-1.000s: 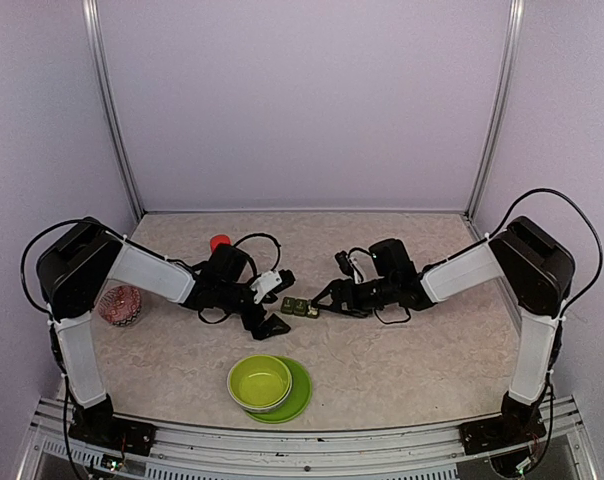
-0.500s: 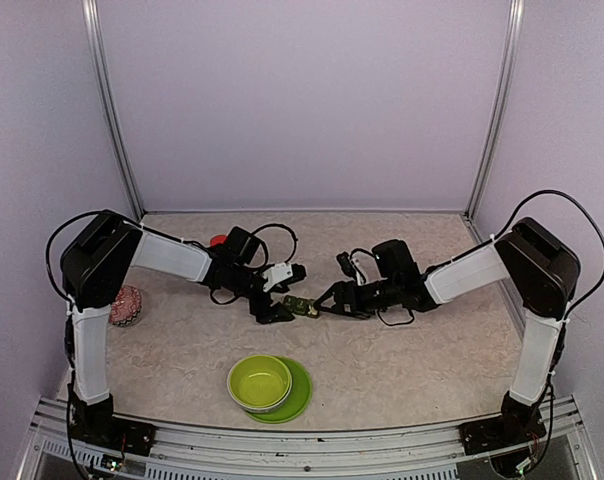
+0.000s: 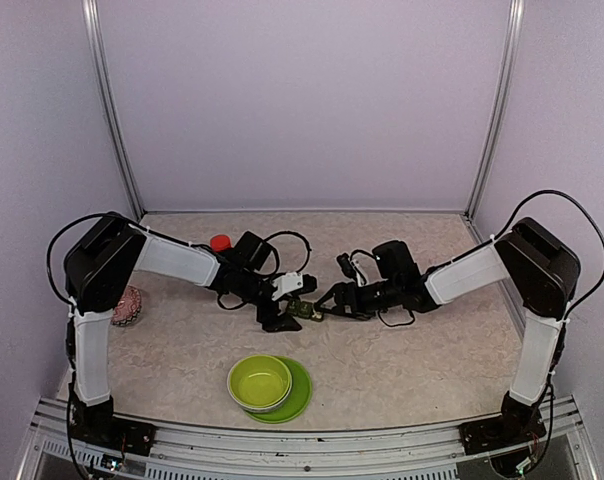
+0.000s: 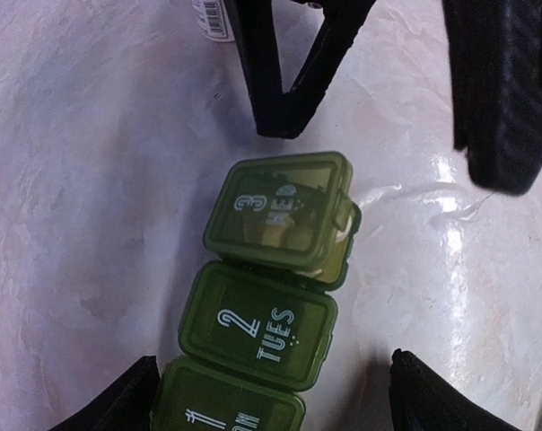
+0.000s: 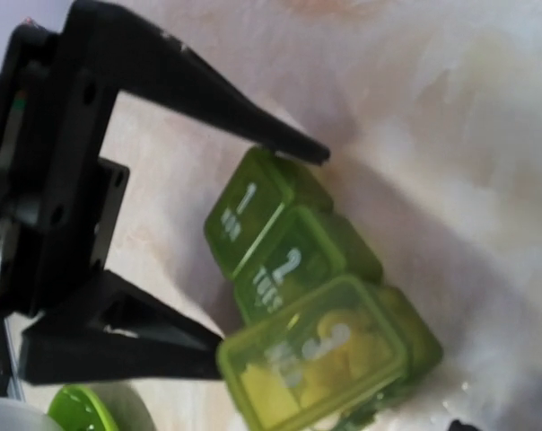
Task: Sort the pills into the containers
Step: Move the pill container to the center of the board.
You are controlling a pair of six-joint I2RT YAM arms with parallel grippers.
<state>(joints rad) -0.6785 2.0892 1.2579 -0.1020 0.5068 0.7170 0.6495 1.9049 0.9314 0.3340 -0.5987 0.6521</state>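
The containers [image 3: 302,309] are a dark green strip of three lidded boxes marked 1, 2 TUES [image 4: 257,328] and 3, lying flat mid-table. Yellow pills [image 5: 329,359] show through the lid of box 3 [image 5: 316,364], which sits slightly raised. My left gripper [image 3: 292,305] is open, its fingers [image 4: 127,400] on either side of the box 1 end, with a gap on one side. Facing it across the strip, my right gripper [image 3: 323,303] is open just beyond box 3, nothing between its fingers [image 4: 284,90].
A lime-green bowl [image 3: 260,382] on its plate [image 3: 300,396] stands near the front edge. The orange-red bottle [image 3: 220,243] is behind the left arm. A pink mesh ball [image 3: 125,306] lies at the far left. Cables trail from both wrists.
My left gripper has moved right to the strip, and its jaws now straddle the box 1 end, slightly narrower. The right arm has barely moved.
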